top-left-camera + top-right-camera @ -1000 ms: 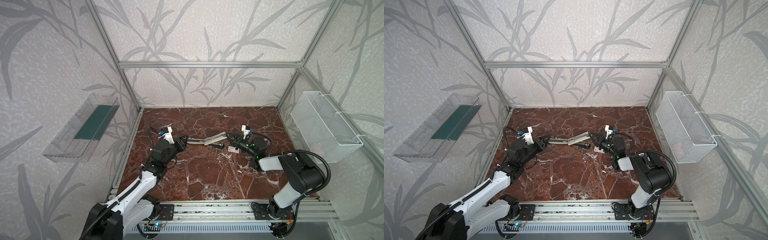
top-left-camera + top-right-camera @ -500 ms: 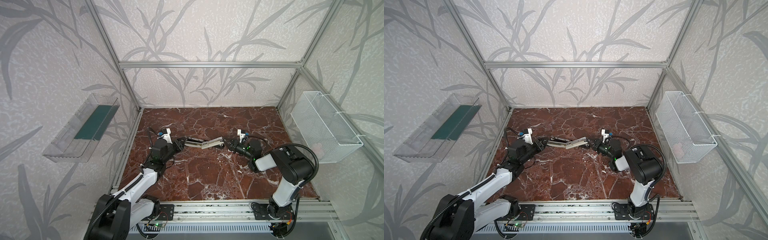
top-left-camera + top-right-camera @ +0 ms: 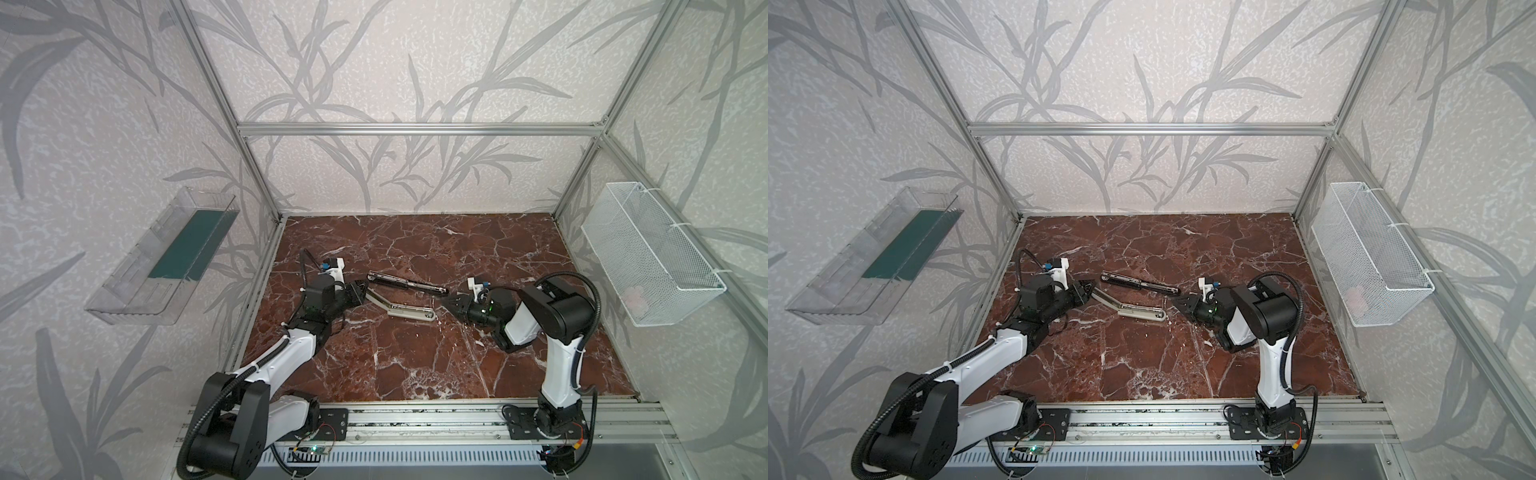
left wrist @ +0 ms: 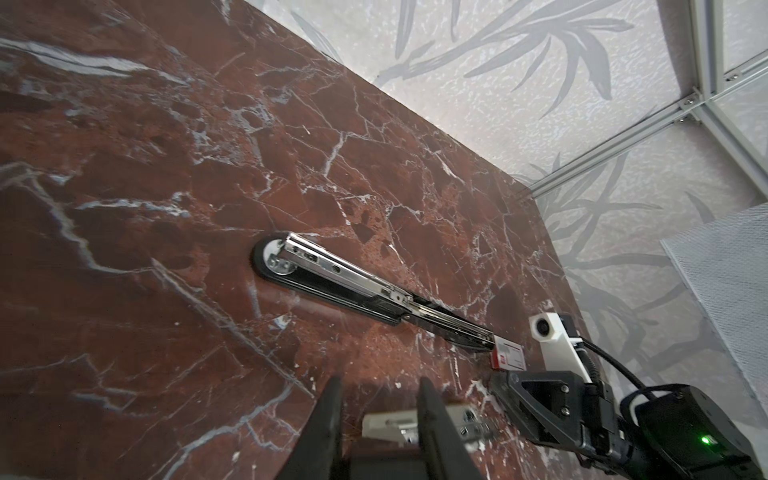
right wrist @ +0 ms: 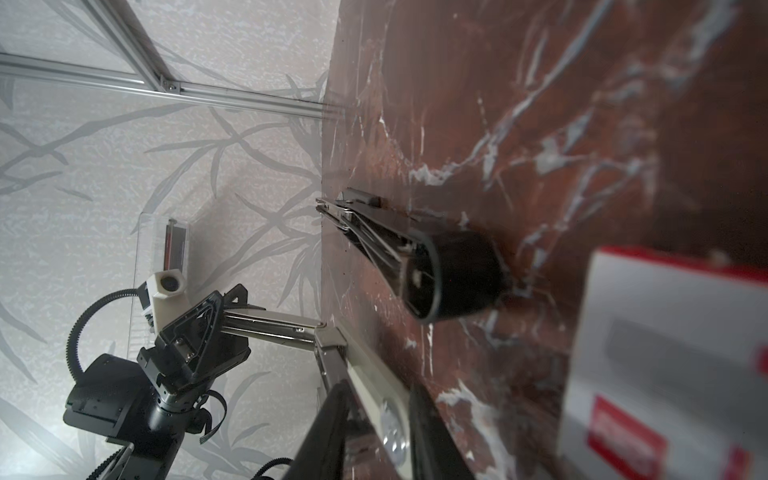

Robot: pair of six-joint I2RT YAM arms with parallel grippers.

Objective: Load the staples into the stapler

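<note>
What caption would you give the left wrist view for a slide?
Black stapler lies open on the marble table, silver rail exposed, a white box beside one end.

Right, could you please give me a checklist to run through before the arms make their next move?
1. Black stapler lies open, silver rail exposed: ok.
2. Rail already loaded: cannot tell.
3. Staple box near the right gripper: ok; open or shut, cannot tell.
4. Staple strip in hand: not ok, none visible.
5. Left gripper free: not ok, its jaws clamp the beige-grey stapler, not the black one.
6. Right gripper free: cannot tell; jaws apart, the beige-grey stapler's base shows between them.
</note>
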